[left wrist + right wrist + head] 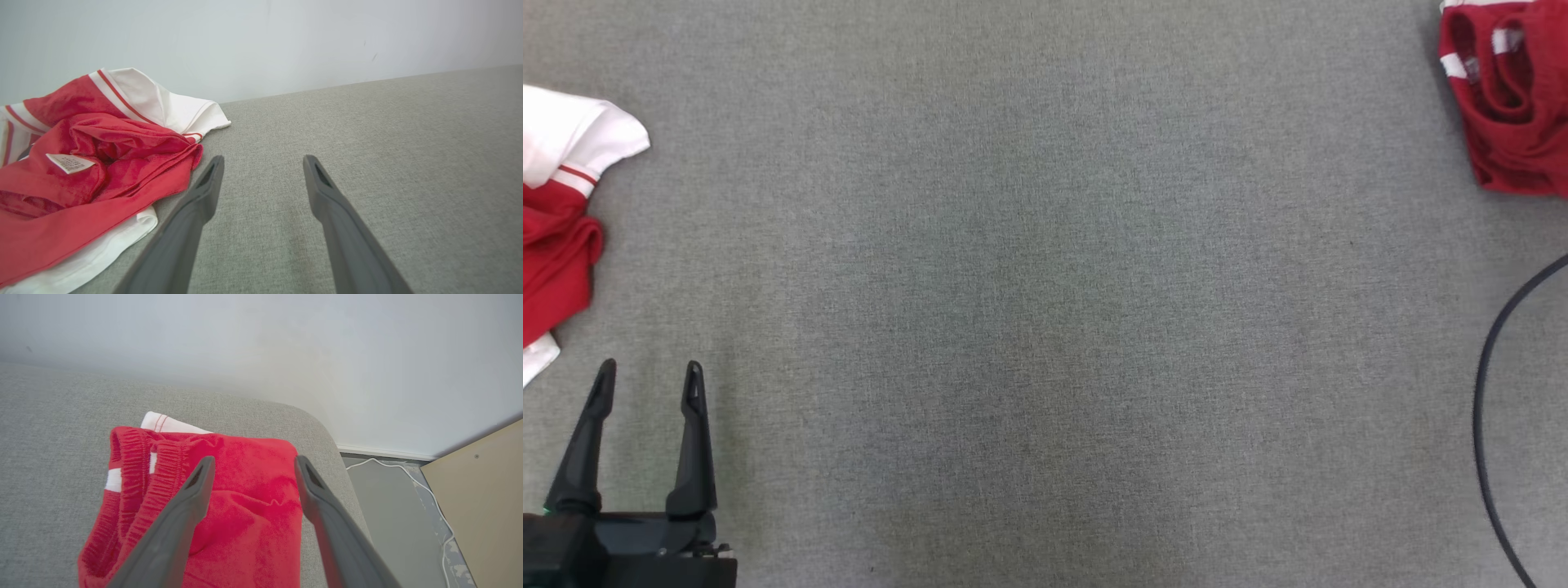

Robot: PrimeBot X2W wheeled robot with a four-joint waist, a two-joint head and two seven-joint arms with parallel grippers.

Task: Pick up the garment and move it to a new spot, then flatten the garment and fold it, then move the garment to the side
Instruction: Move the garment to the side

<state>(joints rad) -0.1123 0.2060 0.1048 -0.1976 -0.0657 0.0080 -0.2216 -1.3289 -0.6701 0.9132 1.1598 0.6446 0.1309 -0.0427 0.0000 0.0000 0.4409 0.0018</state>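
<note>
A folded red garment (1515, 98) with white stripes lies at the far right corner of the grey fabric surface (1045, 327). In the right wrist view my right gripper (254, 461) hovers open just above this garment (245, 522), its fingers spread and holding nothing. A second, crumpled red and white garment (556, 245) lies at the left edge. My left gripper (649, 371) stands open at the lower left, just right of and nearer than that heap (81, 171). Its fingers (204, 192) are empty and lie low over the surface.
A thin black cable (1482, 408) curves along the right side. Past the surface's rounded right corner, the right wrist view shows the floor with a white cable (408, 473) and a tan board (482, 490). A pale wall (286, 41) runs behind the far edge.
</note>
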